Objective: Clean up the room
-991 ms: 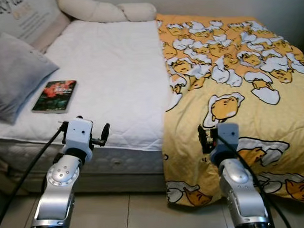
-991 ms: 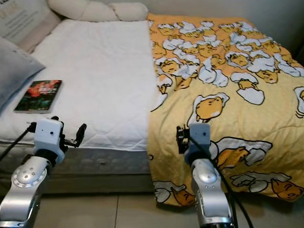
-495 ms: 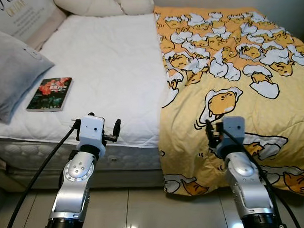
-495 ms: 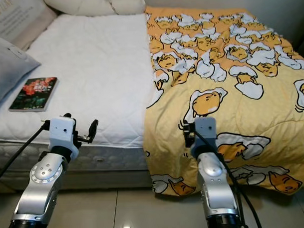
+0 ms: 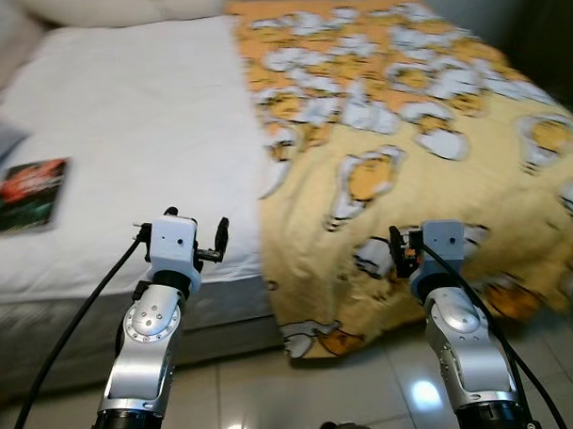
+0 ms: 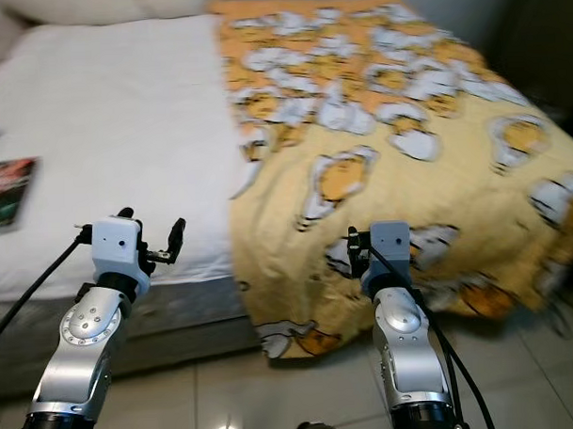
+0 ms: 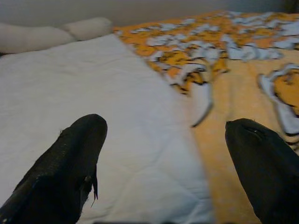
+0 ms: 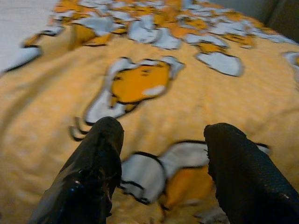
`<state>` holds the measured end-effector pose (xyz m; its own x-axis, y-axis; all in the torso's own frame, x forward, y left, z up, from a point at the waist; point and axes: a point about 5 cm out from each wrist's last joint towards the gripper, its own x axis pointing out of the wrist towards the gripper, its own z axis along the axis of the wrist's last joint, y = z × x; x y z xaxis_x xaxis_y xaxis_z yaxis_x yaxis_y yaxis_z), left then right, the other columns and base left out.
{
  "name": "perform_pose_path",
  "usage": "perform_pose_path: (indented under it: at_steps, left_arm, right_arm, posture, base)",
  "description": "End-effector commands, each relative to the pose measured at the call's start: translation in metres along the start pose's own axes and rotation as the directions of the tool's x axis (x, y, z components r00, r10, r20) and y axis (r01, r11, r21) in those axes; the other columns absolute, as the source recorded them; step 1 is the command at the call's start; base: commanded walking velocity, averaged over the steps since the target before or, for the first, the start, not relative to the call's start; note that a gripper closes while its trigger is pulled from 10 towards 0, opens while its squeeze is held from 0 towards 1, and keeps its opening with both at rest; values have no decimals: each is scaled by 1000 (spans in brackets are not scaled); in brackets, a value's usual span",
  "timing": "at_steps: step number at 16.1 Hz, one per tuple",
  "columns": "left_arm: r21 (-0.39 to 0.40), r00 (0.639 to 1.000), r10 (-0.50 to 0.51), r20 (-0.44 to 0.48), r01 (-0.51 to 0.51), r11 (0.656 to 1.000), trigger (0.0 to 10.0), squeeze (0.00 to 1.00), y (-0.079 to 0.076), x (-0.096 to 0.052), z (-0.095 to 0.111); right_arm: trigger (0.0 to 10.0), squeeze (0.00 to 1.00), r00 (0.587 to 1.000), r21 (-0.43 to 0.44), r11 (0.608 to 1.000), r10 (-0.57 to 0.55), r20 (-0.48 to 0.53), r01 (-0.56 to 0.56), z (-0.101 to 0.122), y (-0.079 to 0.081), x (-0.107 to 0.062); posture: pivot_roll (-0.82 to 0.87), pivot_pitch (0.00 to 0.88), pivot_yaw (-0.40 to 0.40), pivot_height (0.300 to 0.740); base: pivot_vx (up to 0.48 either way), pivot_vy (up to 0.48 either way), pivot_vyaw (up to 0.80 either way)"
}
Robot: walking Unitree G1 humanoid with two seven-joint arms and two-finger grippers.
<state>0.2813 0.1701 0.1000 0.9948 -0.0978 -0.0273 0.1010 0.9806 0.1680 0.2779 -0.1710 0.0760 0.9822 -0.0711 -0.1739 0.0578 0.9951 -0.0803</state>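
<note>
Head views (both blurred): you have a bed point(image 5: 123, 117) with a white mattress cover ahead of the robot. A yellow blanket point(image 5: 407, 163) printed with white-and-orange cartoon figures covers the half ahead of the right gripper point(image 5: 397, 253) and hangs over the bed's near edge toward the tiled floor point(image 5: 302, 393). A book point(image 5: 27, 193) with a dark red-and-green cover lies flat on the white sheet, well off to the outer side of the left gripper point(image 5: 220, 243) and a little beyond it. Both silver arms are raised in front of the bed edge. The left gripper sits over the near edge of the white sheet, just beside the blanket's edge; the right gripper sits over the hanging part of the blanket.

Left wrist view: your left gripper's fingers point(image 7: 70, 158) stand wide apart, nothing between them. Beyond them lie the white sheet, the blanket's edge and cream pillows point(image 7: 51, 35) at the far end.

Right wrist view: your right gripper's fingers point(image 8: 93, 172) are spread apart and empty. The blanket lies right beneath and beyond them; contact cannot be told.
</note>
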Motion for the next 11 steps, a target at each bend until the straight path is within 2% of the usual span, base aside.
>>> perform_pose_path:
  at_steps: [1, 3, 5, 11]
  left_arm:
    - [-16, 999, 32, -3, -32, 999, 10000, 153, 4, 2, -1]
    - [-2, 999, 53, -2, -53, 999, 10000, 169, 7, 3, -1]
    - [10, 998, 63, -4, -63, 998, 10000, 173, 7, 5, -1]
    - [-27, 995, 90, -37, -91, 995, 10000, 165, 11, 10, -4]
  right_arm:
    - [10000, 0, 1000, 4, 1000, -15, 12, 15, 3, -3, 3]
    - [10000, 0, 1000, -11, 1000, 18, 25, -17, 8, 3, 6]
    - [10000, 0, 999, -28, 999, 32, 31, -31, 11, 7, 8]
    - [10000, 0, 999, -43, 999, 9, 35, -7, 11, 4, 7]
  posture:
    - [-13, 0, -35, 740]
    - [-10, 0, -38, 740]
    - [-13, 0, -34, 740]
    - [-30, 0, -25, 740]
  base:
    - [0, 0, 0]
    - [0, 0, 0]
    - [0, -480, 0]
    - [0, -480, 0]
